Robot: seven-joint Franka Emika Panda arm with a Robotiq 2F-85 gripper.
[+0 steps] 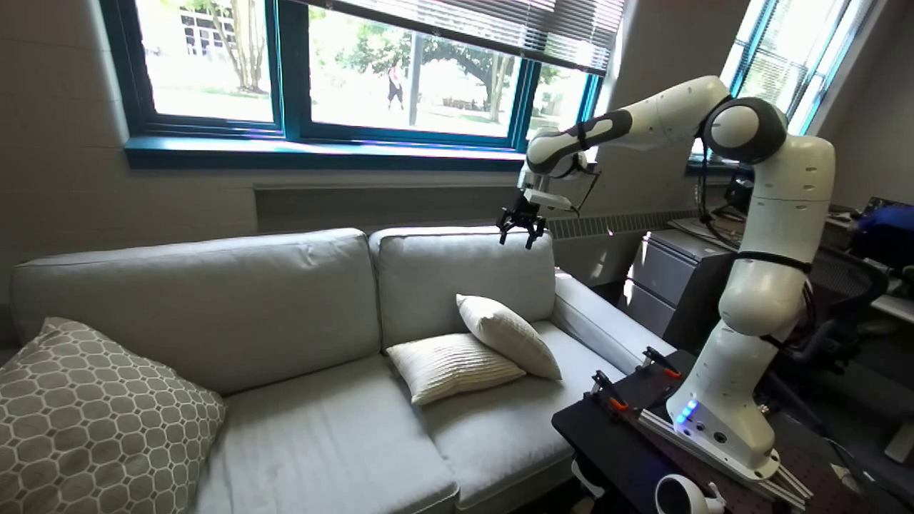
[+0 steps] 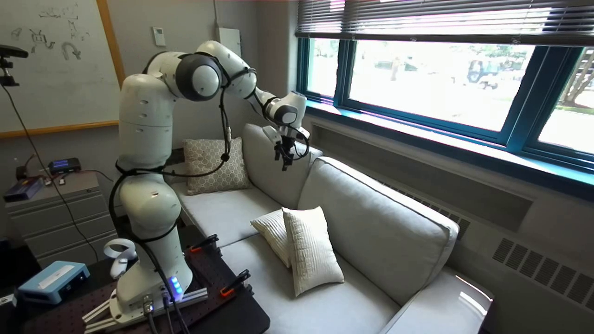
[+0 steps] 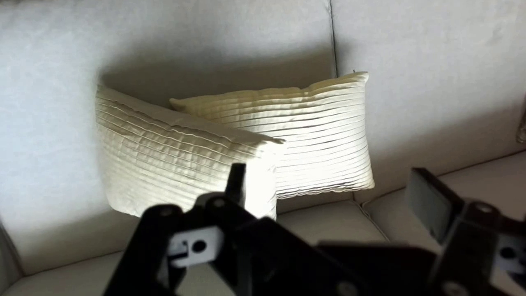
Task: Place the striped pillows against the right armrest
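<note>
Two cream striped pillows are on the sofa. One striped pillow (image 1: 450, 365) lies low on the seat near the gap between cushions; it also shows in an exterior view (image 2: 273, 233) and the wrist view (image 3: 324, 135). The other striped pillow (image 1: 508, 335) leans on it, tilted, and partly covers it; it also shows in an exterior view (image 2: 312, 250) and the wrist view (image 3: 168, 152). The right armrest (image 1: 607, 321) is beyond them, apart; it also shows in an exterior view (image 2: 443, 301). My gripper (image 1: 517, 241) is open and empty, well above the pillows; its spread fingers show in the wrist view (image 3: 331, 181).
A large patterned pillow (image 1: 107, 421) stands at the sofa's far end, also in an exterior view (image 2: 217, 166). Sofa back cushions (image 1: 464, 278) rise behind the striped pillows. The robot's black table (image 1: 593, 421) with clamps (image 1: 608, 389) stands close to the sofa's front. A window sill (image 2: 417, 139) runs behind.
</note>
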